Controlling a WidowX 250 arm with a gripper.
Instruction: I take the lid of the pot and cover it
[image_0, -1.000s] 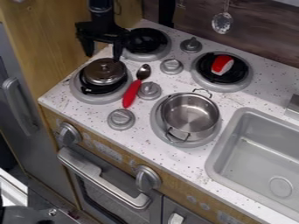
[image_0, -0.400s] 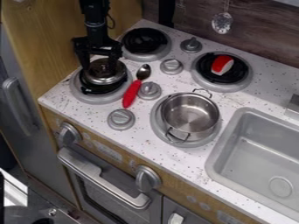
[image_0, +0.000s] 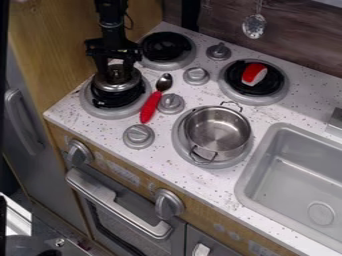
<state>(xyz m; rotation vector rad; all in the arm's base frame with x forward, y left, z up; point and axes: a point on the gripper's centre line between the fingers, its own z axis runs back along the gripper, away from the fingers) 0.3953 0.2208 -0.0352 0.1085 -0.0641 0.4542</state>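
Speckled stovetop (image_0: 163, 162): fingers (image_0: 102, 65) closer together, lid (image_0: 117, 86) perhaps slightly raised.

Arm (image_0: 112, 22) upright, jaws closed, downward

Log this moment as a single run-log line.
black robot hand at round silver metal lid | lid above black-and-grey toy burner | open silver metal pot uncovered | covering not done
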